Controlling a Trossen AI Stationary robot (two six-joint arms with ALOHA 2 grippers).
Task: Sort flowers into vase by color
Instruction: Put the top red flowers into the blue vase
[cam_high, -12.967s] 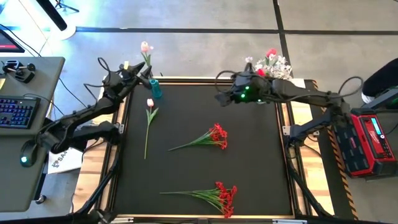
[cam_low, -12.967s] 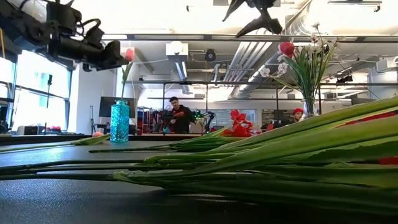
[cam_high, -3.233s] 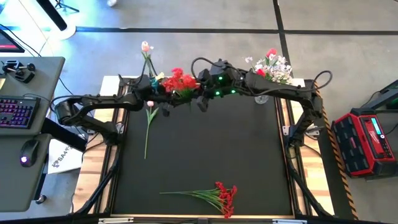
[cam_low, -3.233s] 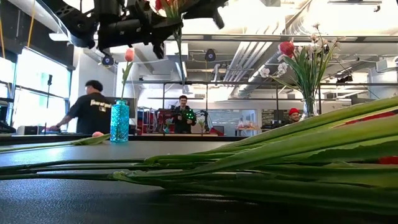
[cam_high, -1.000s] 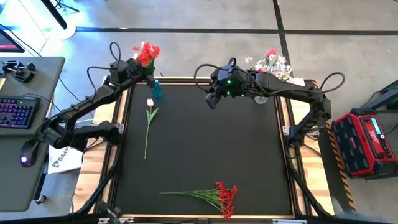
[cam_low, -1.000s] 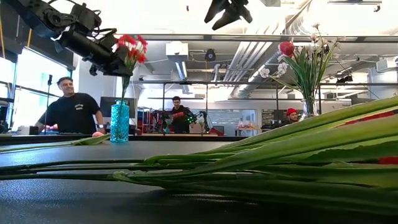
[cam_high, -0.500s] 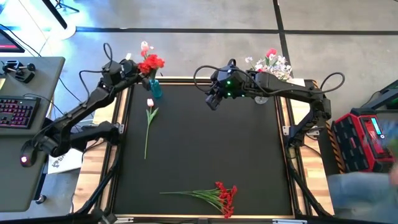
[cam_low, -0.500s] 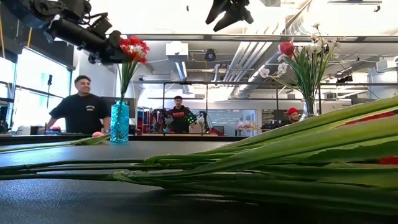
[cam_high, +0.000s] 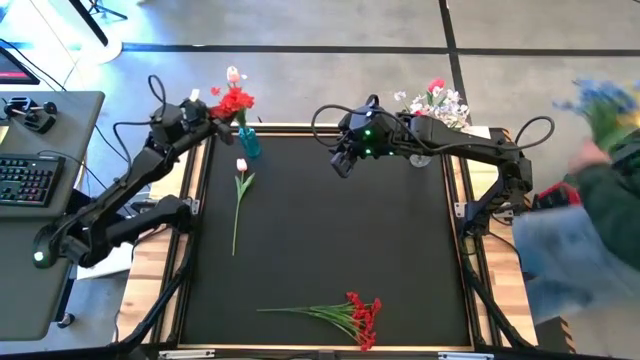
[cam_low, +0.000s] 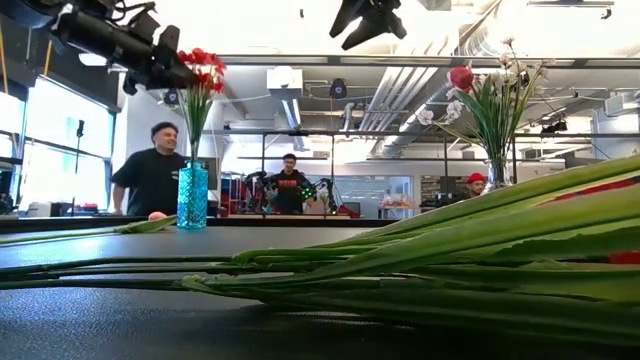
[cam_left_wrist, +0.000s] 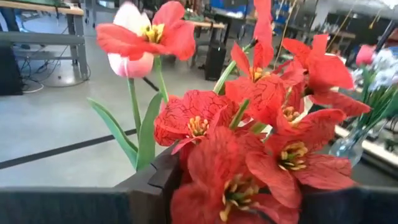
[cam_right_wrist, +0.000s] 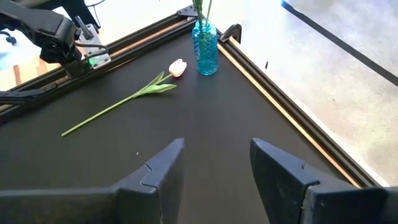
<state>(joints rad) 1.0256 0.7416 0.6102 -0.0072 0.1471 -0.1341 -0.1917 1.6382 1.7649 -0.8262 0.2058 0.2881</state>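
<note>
Since half a second ago the red bunch (cam_high: 233, 100) has settled lower over the blue vase (cam_high: 249, 143), and the left gripper (cam_high: 207, 110) has drawn back toward the table's left edge. A person at the right edge of the high view has also come in, carrying blue flowers (cam_high: 600, 100).

In the low view the red bunch's stems run down into the blue vase's neck, beside the pink-white tulip (cam_high: 233, 75) already standing there. In the left wrist view the red blooms fill the picture right in front of the fingers, but whether the left jaws are still closed on the stems or have let go I cannot tell.

Two flowers lie on the black table (cam_high: 400, 260): a second tulip (cam_high: 240, 168) just beside the blue vase, and another red bunch (cam_high: 360, 315) near the front edge. The clear vase (cam_high: 425, 150) at the far right corner holds white sprays and a red rose.

The right gripper (cam_high: 341, 163) hangs over the table's far middle, jaws spread wide and empty.

By my judgement roughly two flowers remain to be placed.
</note>
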